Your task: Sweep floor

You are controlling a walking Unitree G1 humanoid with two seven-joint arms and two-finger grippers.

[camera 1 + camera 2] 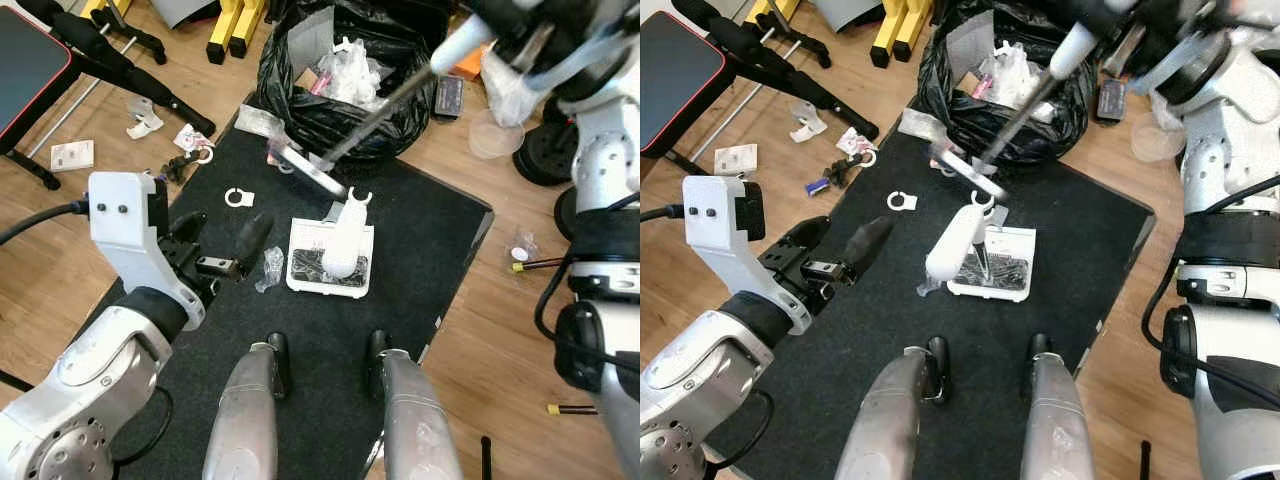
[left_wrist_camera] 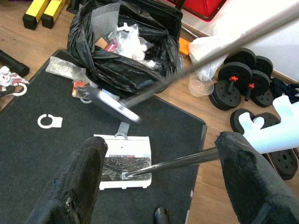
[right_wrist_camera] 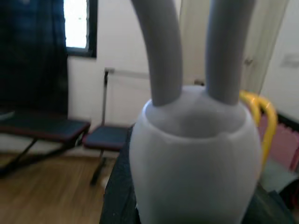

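Right now I'm sitting with the left gripper [image 1: 222, 243] hovering high over the black floor mat [image 1: 420, 260], its two black fingers spread apart and holding nothing. Just beyond its fingertips is a crumpled bit of clear plastic wrap [image 1: 270, 268], and right past that the white long-handled dustpan [image 1: 330, 257], standing on the mat with its white grip [image 1: 345, 238] tilting up toward me.

Further out from that hand, the broom's flat grey head [image 1: 312, 171] is hanging at the mat's far edge, its dark metal pole [image 1: 385, 103] running up and right to where the right gripper [image 3: 196, 177] is carrying it by the pale grip. I can't tell from the wrist view how its fingers are set. Behind the head is the black bin bag [image 1: 300, 90], already stuffed with wrappers.

My read: I'm mid-sweep, pushing scraps toward the pan. The white plastic ring [image 1: 238, 198] and the wrap are still loose, so next I'd be dragging the head back across them into the pan.
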